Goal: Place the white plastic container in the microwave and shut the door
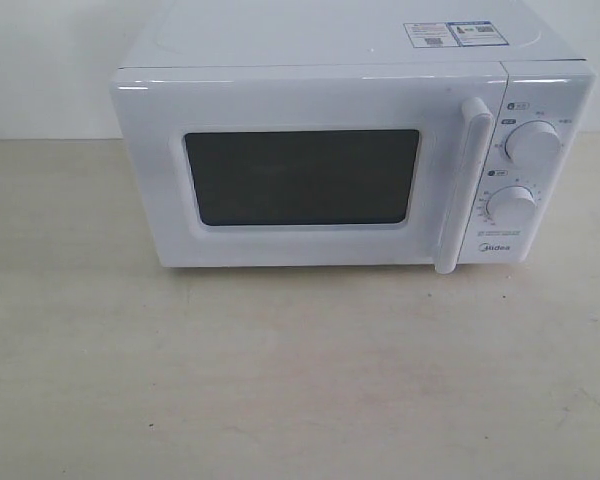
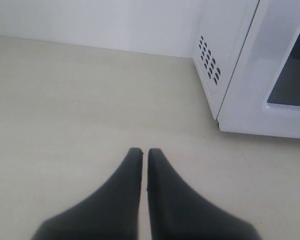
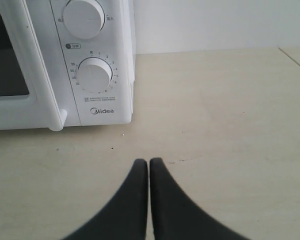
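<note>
Now, microwave point(image 1: 340, 40): stands on the pale table point(image 1: 280, 380), close to the wall.
Door point(image 1: 302, 178): shut flush, with the bar handle point(image 1: 460, 185) at its edge (beside the upper knob point(image 1: 532, 143) and lower knob point(image 1: 511, 205)).
White plastic container: whereabouts cannot be told.
Left gripper point(image 2: 144, 151): jaws nearly touching, holding nothing, off the hinge-side corner.
Right gripper point(image 3: 148, 161): likewise, before the knob side.
Room: broad tabletop before the door.

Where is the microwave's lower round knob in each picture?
Exterior view: the lower knob sits on the right of the microwave, above the Midea logo.
Left wrist view: not in it.
Right wrist view: lower knob just above the logo, beyond the right gripper.
Shared landmark: the dark window, seen in all three.
</note>
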